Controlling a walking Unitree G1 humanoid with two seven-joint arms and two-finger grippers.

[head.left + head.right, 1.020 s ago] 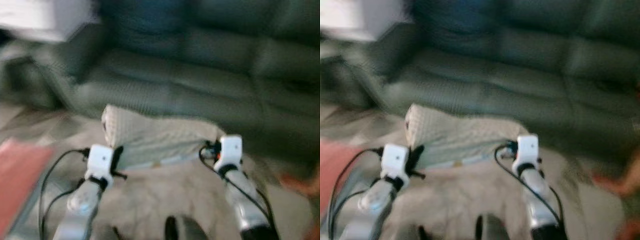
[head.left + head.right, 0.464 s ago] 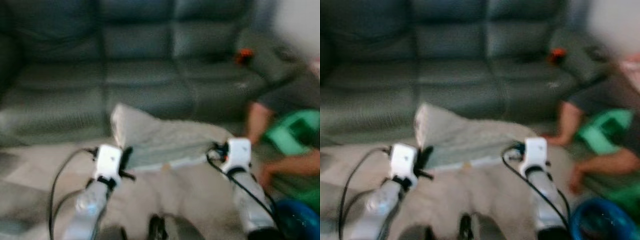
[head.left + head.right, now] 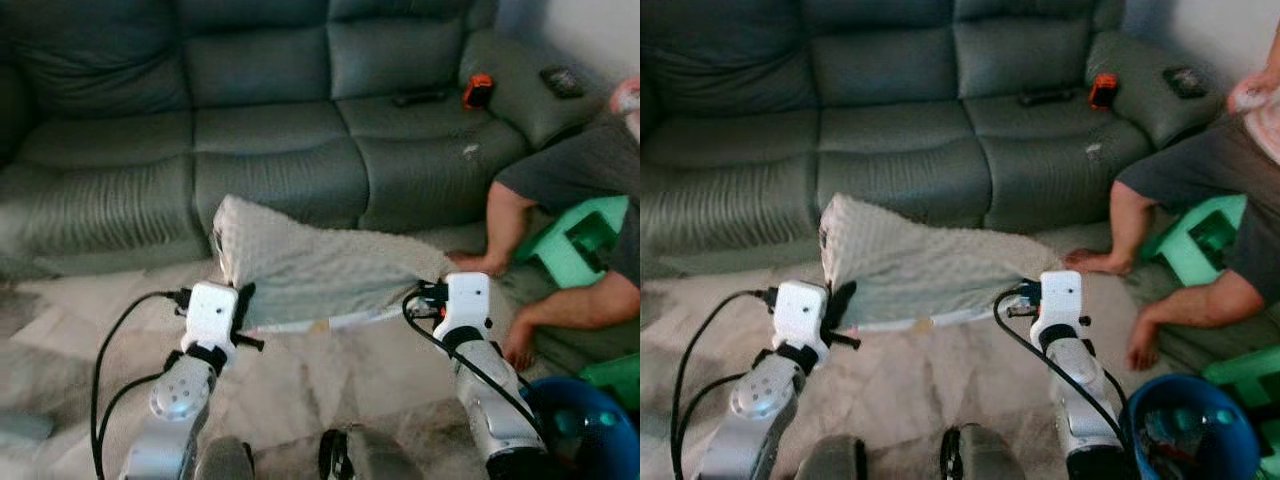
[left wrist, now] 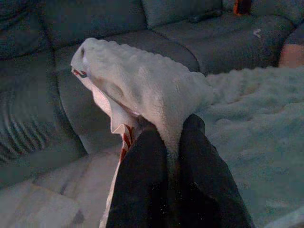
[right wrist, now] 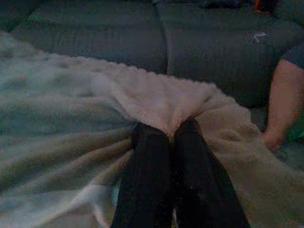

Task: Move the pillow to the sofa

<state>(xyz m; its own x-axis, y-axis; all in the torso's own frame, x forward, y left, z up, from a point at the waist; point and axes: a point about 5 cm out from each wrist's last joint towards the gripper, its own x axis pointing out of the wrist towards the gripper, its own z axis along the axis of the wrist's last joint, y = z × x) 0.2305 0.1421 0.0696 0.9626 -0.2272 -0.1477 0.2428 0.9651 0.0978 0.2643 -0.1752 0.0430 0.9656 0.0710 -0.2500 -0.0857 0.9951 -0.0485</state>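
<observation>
Head cameras: two eyes side by side, looking forward and down at the sofa (image 3: 270, 130) from close.
Left wrist camera: close, along its fingers (image 4: 142, 190) toward the sofa.
Right wrist camera: likewise.
Shared: all views take in the pillow (image 3: 310, 270) and sofa front.

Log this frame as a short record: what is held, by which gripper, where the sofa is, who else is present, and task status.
held item: pillow, cream, textured, limp
left gripper: jaws shut on one pillow corner
right gripper: jaws shut on the other end
pillow position: stretched between both grippers, off the floor, in front of the sofa
sofa: dark green, straight ahead, small orange item and dark remote on its right seat
person: seated on a green stool to the robot's right
other: blue bucket lower right
status: pillow not yet on the sofa
</observation>
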